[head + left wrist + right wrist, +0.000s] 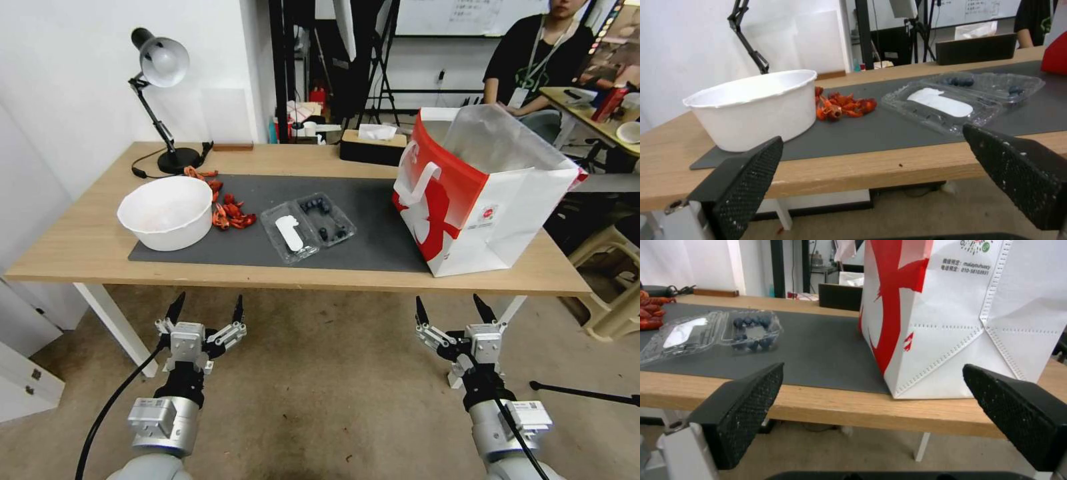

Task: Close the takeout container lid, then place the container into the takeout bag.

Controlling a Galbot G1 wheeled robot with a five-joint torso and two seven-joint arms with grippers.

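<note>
Grippers are held low in front of the table edge, over the floor, both pointing toward the table. Left gripper [205, 309] is seen at 7 o'clock in the head view, fingers spread wide, nothing held. Right gripper [455, 308] is seen at 5 o'clock, likewise spread wide and empty.

Container [327, 217] is found lying open on the dark mat [373, 233] near table centre, dark round items inside. Takeout container lid [289, 233] is folded out flat at its 8 o'clock side, white label facing up. Takeout bag [480, 200] stands upright at 3 o'clock of the container, well apart, mouth open, partly on the mat.

White bowl [167, 211] is noted at 9 o'clock of the clamshell, with red pieces [230, 215] between them.

Printed text under the bag's logo is resolved in the right wrist view. Ribbed clamshell walls are shown side-on in the left wrist view. Desk lamp [160, 63] head and the silvery bag lining are visible from the head camera.
</note>
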